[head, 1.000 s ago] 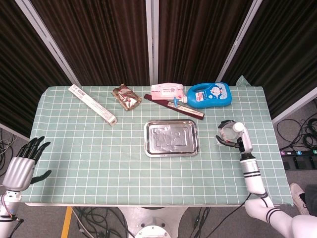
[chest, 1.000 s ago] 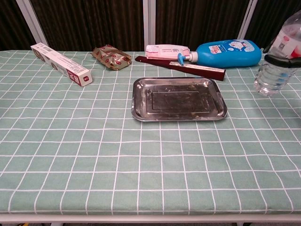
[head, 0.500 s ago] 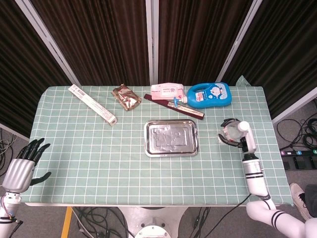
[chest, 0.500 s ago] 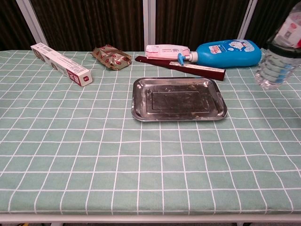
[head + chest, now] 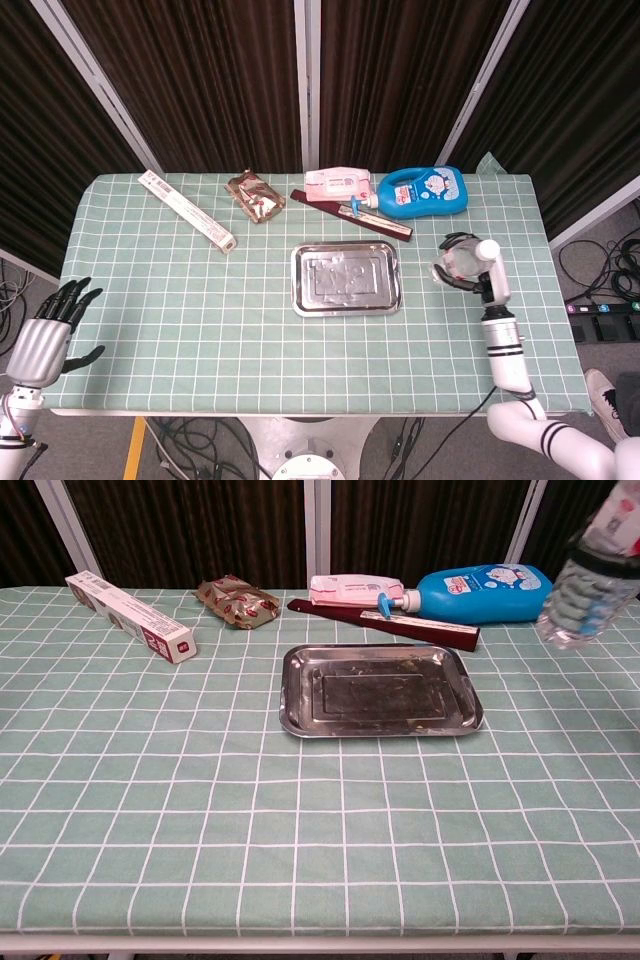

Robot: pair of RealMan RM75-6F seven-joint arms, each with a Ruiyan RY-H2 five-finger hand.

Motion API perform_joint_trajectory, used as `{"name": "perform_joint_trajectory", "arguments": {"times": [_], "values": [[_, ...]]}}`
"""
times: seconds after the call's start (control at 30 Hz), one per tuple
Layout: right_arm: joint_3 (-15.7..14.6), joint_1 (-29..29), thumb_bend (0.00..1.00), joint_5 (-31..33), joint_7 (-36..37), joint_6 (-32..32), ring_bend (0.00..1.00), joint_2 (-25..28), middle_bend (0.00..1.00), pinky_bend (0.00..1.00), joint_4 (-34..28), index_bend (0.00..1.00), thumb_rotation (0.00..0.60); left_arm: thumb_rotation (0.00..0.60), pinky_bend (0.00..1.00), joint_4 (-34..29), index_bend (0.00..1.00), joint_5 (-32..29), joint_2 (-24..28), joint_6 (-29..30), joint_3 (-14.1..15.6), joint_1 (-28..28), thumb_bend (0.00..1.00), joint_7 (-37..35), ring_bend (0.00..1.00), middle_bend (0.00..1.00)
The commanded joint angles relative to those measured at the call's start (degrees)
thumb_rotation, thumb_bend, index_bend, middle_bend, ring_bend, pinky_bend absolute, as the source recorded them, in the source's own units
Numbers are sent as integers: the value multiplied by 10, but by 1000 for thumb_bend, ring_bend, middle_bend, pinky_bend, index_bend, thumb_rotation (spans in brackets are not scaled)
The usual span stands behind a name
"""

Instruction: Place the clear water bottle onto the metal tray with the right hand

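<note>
My right hand (image 5: 472, 267) grips the clear water bottle (image 5: 452, 266) and holds it in the air, off the cloth, to the right of the metal tray (image 5: 346, 279). In the chest view the bottle (image 5: 585, 585) hangs at the upper right edge, tilted, with dark fingers across it. The tray (image 5: 377, 691) lies empty at the table's middle. My left hand (image 5: 45, 335) hangs off the table's left front corner with its fingers spread and nothing in them.
Along the far edge lie a long white box (image 5: 188, 211), a brown snack packet (image 5: 255, 195), a pink pack (image 5: 338, 184), a dark red flat box (image 5: 352, 216) and a blue bottle (image 5: 422, 191) on its side. A green checked cloth (image 5: 200, 320) covers the table.
The right hand has lifted the bottle a little. The left hand has stayed still off the table's corner.
</note>
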Motion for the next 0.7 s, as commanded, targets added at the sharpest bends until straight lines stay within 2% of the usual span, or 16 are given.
{"name": "perform_joint_trajectory", "arguments": {"times": [0.03,0.2,0.53,0.7], "values": [[16,-26,159,14,11,13,295,53,468,405,-11,546,600,600,192,1,186,3,-3,-1,2,-1,170,1,86,158],[13,-27,159,12,12,8,295,57,468,405,-19,546,600,600,192,1,186,3,-2,1,4,1,170,1,86,158],[-13,26,150,-15,-40,-17,295,-65,467,406,-46,545,600,600,192,-9,186,-6,16,17,2,15,169,-2,86,158],[3,16,143,1,-46,-6,295,-49,467,407,-38,546,600,600,191,-9,186,-6,17,16,2,15,170,-7,86,158]]}}
